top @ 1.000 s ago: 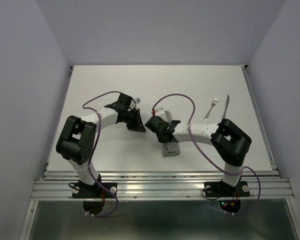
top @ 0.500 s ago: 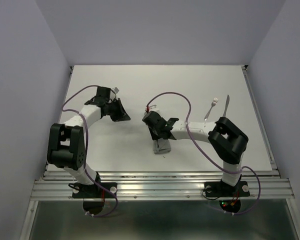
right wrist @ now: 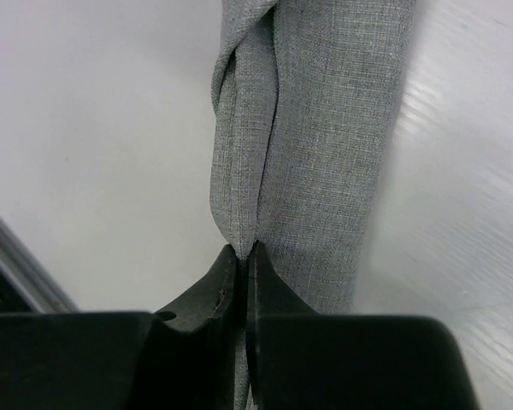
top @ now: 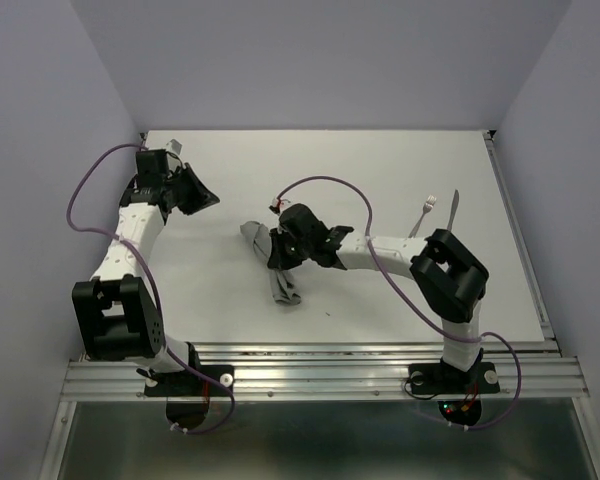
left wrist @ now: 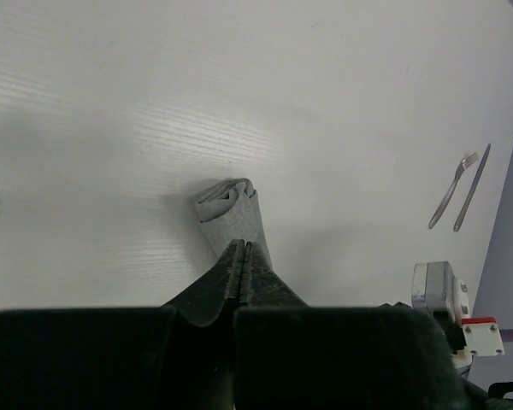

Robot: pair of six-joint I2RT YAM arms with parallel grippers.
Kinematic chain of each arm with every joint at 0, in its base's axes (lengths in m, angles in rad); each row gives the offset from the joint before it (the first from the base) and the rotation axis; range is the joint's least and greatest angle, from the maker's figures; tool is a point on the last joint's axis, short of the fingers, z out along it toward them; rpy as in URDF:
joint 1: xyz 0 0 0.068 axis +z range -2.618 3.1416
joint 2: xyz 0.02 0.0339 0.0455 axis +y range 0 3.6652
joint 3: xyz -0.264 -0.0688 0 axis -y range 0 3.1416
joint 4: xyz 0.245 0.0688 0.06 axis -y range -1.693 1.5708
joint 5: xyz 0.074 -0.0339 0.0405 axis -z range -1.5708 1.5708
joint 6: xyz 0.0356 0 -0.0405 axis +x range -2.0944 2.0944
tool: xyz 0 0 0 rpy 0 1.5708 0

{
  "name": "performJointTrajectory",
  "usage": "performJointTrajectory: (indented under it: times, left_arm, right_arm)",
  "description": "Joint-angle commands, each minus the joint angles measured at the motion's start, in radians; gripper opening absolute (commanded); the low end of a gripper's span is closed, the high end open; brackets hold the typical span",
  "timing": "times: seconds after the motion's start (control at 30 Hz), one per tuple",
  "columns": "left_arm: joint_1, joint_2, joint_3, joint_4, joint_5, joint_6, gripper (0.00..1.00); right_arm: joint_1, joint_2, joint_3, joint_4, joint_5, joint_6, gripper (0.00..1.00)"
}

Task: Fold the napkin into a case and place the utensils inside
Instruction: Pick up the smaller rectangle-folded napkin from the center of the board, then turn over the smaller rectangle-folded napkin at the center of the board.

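Observation:
The grey napkin (top: pixel 283 289) lies as a bunched, twisted strip at the table's middle, one end raised. My right gripper (top: pixel 275 258) is shut on a fold of it; in the right wrist view the cloth (right wrist: pixel 325 128) hangs from the closed fingertips (right wrist: pixel 246 249). My left gripper (top: pixel 210 199) is shut and empty at the far left, well apart from the cloth. The left wrist view shows the napkin (left wrist: pixel 231 213) beyond its closed tips (left wrist: pixel 242 248). The fork (top: pixel 425 215) and knife (top: pixel 452 212) lie side by side at the right and also show in the left wrist view, fork (left wrist: pixel 451 192) and knife (left wrist: pixel 472 186).
The white table (top: pixel 380 170) is walled at the back and both sides. A metal rail (top: pixel 320 352) runs along the near edge by the arm bases. The right arm's purple cable (top: pixel 330 185) loops above the table's middle.
My left arm has swung away from the middle to the far left. My right gripper has moved left and up with the napkin, which has gone from a compact piece to a long strip.

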Motion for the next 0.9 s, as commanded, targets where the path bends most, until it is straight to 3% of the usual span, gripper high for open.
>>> performJointTrajectory:
  times: [0.0,0.2,0.43,0.87]
  left_arm:
    - [0.05,-0.056,0.035,-0.049,0.0,0.037,0.0]
    - [0.069,-0.068,0.047,-0.063,0.008,0.048,0.01]
    - [0.069,-0.055,0.035,-0.062,0.021,0.055,0.01]
    - [0.069,-0.021,0.015,-0.039,0.043,0.055,0.02]
  right_arm:
    - [0.002,0.004,0.038,0.169,-0.207,0.054,0.01]
    - [0.002,0.027,0.035,0.254,-0.379,0.099,0.01]
    - [-0.026,0.046,0.011,0.309,-0.462,0.145,0.01]
    - [-0.164,0.127,-0.062,0.392,-0.713,0.16,0.01]
